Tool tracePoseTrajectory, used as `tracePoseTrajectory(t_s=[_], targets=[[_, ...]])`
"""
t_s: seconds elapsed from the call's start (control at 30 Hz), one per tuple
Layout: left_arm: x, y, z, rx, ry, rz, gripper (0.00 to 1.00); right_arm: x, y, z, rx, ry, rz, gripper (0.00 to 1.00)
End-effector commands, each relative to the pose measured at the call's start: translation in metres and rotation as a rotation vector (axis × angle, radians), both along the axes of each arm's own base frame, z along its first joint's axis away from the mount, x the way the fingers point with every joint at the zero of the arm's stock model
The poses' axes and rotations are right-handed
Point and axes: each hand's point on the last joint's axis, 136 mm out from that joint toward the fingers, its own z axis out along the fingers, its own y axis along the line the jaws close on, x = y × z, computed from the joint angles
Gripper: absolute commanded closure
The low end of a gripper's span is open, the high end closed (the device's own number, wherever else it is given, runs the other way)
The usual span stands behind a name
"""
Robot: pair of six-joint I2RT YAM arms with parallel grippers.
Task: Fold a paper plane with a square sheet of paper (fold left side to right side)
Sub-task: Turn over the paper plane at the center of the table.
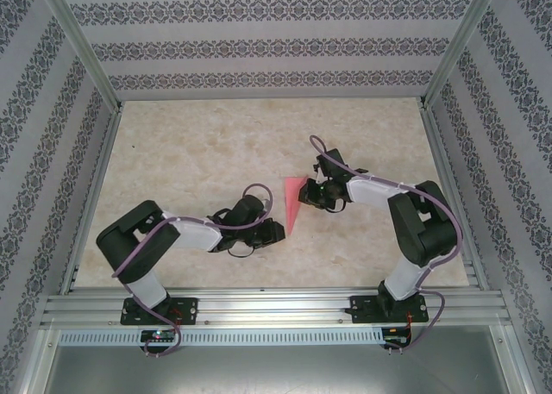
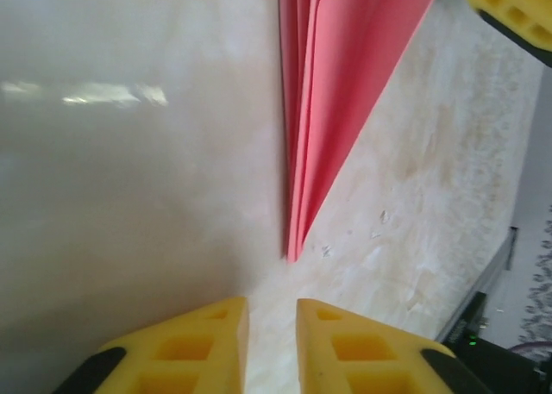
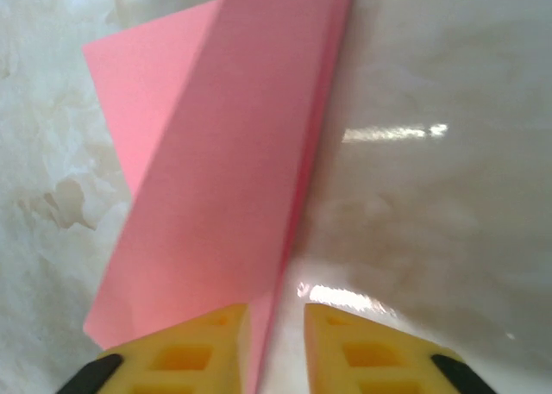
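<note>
The paper plane (image 1: 295,203) lies near the middle of the bench (image 1: 190,144). It is a slim salmon-pink dart, with its point toward the near edge and its broad end away from it.

The left arm (image 1: 185,233) reaches in from the near left, and the left jaws sit just beside the point. From the left wrist, the dart's tip stops just short of the yellow fingertips (image 2: 207,334) without touching them. Its stacked layers show there as thin parallel edges. The left jaws stand a narrow slit apart with only bench between them, holding nothing.

The right arm (image 1: 379,191) comes in from the right, and the right jaws meet the plane's right edge toward the broad end. From the right wrist, the long creased edge runs straight down into the slim gap between the yellow fingertips (image 3: 345,342). The pink reaches the left-hand fingertip, but I cannot tell whether the jaws pinch the fold or merely straddle it. A paler flap spreads flat on the bench beside the darker folded strip.

A wide stretch of marbled bench lies between the plane and the patterned far wall (image 1: 276,45). There is room on either side too, out to the metal rails (image 1: 95,196).
</note>
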Motion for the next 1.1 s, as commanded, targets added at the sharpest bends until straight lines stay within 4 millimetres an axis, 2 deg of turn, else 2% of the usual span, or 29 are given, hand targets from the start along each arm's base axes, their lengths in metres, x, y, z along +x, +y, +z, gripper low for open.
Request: tracePoseTrajectory(t_s=[0.0, 0.13, 0.2, 0.3, 0.4, 0.47, 0.7, 0.77, 0.9, 1.0, 1.07], targets=[[0.016, 0.031, 0.023, 0.149, -0.101, 0.03, 0.7, 0.002, -0.012, 0.033, -0.125, -0.094, 0.009, 0.66], [0.028, 0.07, 0.054, 0.345, -0.216, 0.083, 0.6, -0.011, -0.001, 0.035, -0.166, -0.093, 0.024, 0.52], [0.031, 0.081, 0.066, 0.387, -0.261, 0.106, 0.56, -0.016, 0.009, 0.03, -0.179, -0.089, 0.036, 0.46], [0.034, 0.089, 0.078, 0.395, -0.3, 0.137, 0.51, -0.016, 0.015, 0.017, -0.227, -0.059, 0.048, 0.44], [0.033, 0.091, 0.079, 0.386, -0.305, 0.15, 0.49, -0.012, 0.014, 0.008, -0.28, -0.045, 0.047, 0.44], [0.032, 0.094, 0.077, 0.393, -0.302, 0.156, 0.48, -0.01, 0.013, 0.003, -0.308, -0.035, 0.056, 0.46], [0.032, 0.097, 0.075, 0.41, -0.3, 0.16, 0.47, -0.018, -0.012, -0.005, -0.341, -0.01, 0.043, 0.71], [0.033, 0.097, 0.076, 0.414, -0.303, 0.16, 0.47, -0.02, -0.019, -0.006, -0.319, -0.013, 0.041, 0.79], [0.034, 0.097, 0.075, 0.429, -0.302, 0.157, 0.47, -0.019, -0.025, -0.007, -0.221, -0.01, 0.05, 0.87], [0.035, 0.097, 0.075, 0.431, -0.302, 0.154, 0.47, -0.016, -0.034, -0.007, -0.174, -0.001, 0.047, 0.89], [0.035, 0.096, 0.075, 0.431, -0.301, 0.15, 0.46, -0.015, -0.043, -0.007, -0.188, -0.001, 0.057, 0.83]])
